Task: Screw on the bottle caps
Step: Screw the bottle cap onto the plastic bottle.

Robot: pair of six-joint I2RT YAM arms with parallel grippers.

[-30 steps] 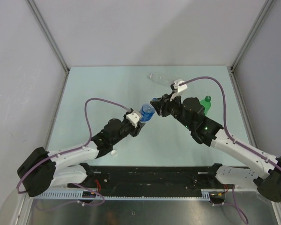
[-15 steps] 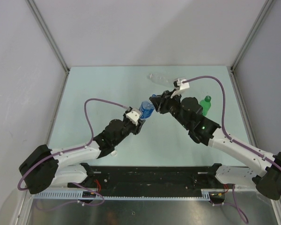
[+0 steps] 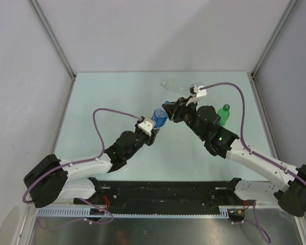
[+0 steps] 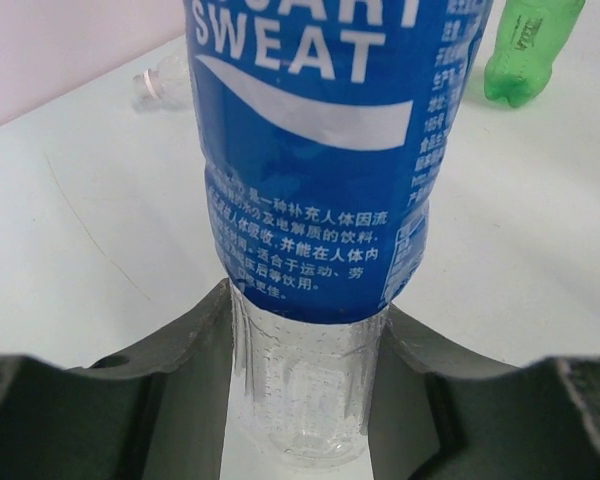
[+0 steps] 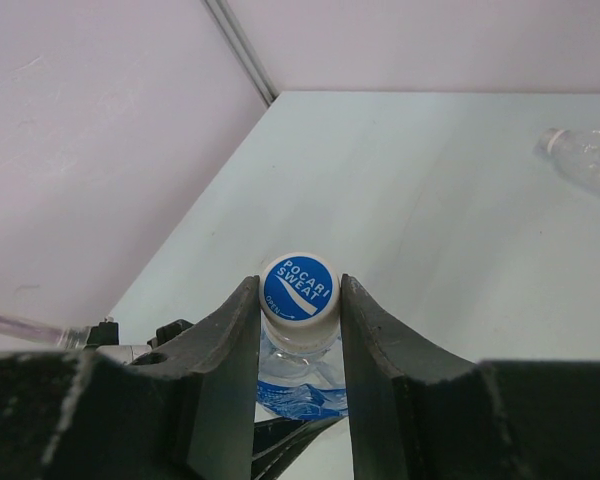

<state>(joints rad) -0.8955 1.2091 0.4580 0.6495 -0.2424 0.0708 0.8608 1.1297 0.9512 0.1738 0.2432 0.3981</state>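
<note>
The clear bottle with the blue label (image 3: 159, 117) is held off the table between both arms. My left gripper (image 4: 305, 390) is shut on its clear lower end, one finger on each side; in the top view the left gripper (image 3: 155, 125) sits just below-left of the bottle. The bottle's white cap with a blue printed top (image 5: 298, 289) sits on the neck. My right gripper (image 5: 298, 300) is shut on this cap, fingers pressed against both sides, and shows at the bottle's upper right (image 3: 166, 108). The blue-label bottle (image 4: 320, 150) fills the left wrist view.
A green bottle (image 3: 224, 114) stands upright behind the right arm, also seen in the left wrist view (image 4: 525, 50). A clear unlabelled bottle (image 3: 172, 85) lies on its side at the back of the table (image 3: 107, 97), seen too from the right wrist (image 5: 585, 155).
Both arms have carried the blue-label bottle a little farther from the bases, and the left arm has stretched out more. Both grips are unchanged.
</note>
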